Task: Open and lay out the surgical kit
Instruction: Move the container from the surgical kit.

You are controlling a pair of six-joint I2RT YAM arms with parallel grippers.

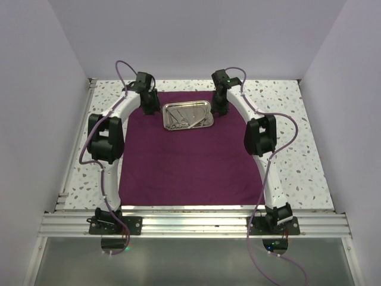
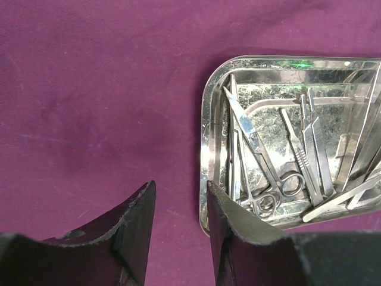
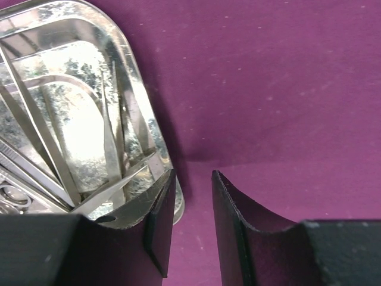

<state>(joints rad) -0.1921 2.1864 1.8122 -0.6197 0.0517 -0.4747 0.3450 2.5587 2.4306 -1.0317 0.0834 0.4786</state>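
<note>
Left end effector (image 2: 180, 190) and right end effector (image 3: 192, 176), both unclenched, straddle the steel tray (image 2: 205, 137); uneven closing, I fear, spills scissors (image 2: 257, 143).

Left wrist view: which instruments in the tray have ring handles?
The scissors and the slimmer clamp beside them, loops toward the tray's near rim; every other instrument is a straight strip without loops.

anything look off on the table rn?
Nothing spilled or damaged. The instruments lie crossed in a heap inside the steel tray, not yet laid out. The purple cloth lies spread flat under it.
</note>
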